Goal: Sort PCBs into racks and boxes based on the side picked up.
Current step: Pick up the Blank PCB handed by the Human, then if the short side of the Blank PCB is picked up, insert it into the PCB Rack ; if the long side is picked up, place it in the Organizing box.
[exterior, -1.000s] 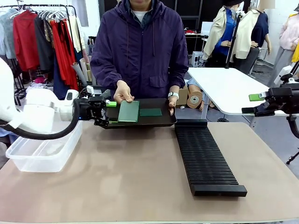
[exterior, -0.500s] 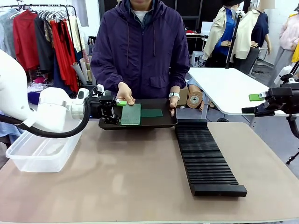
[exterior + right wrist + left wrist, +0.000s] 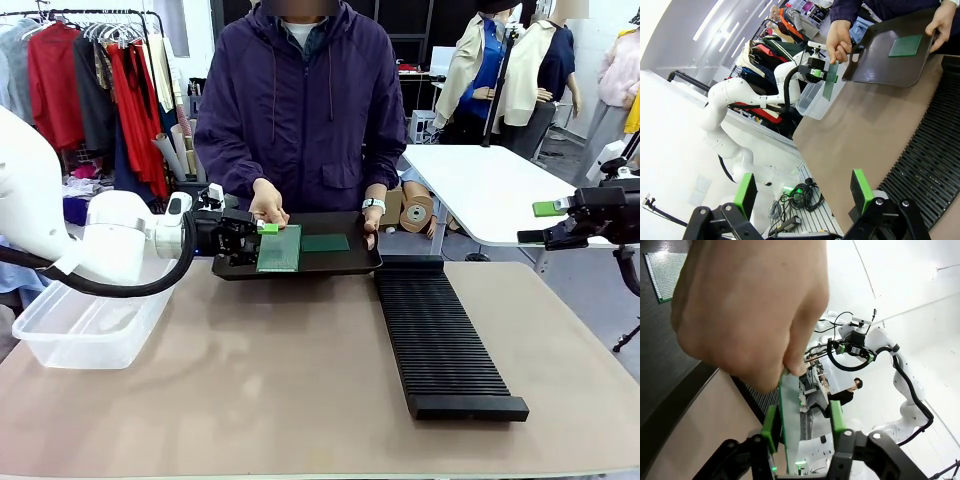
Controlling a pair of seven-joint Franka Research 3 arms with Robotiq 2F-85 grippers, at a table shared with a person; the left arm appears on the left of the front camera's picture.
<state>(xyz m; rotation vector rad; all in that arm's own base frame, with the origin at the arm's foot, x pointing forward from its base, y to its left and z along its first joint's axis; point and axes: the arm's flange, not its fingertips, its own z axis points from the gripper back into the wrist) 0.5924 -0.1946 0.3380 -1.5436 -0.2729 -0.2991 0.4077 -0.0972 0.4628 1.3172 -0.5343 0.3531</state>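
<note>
Presently: left end effector (image 3: 802,422) agape astride PCB (image 3: 790,410) edge, hand (image 3: 747,310) pinching it just above the jaws; right end effector (image 3: 805,192) released, well apart.

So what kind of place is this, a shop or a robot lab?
Most likely a robot test lab, not a shop. A white robot arm works at a beige table with a long black slotted rack and a clear plastic tub; a rail of hanging red and grey clothes stands behind.
</note>
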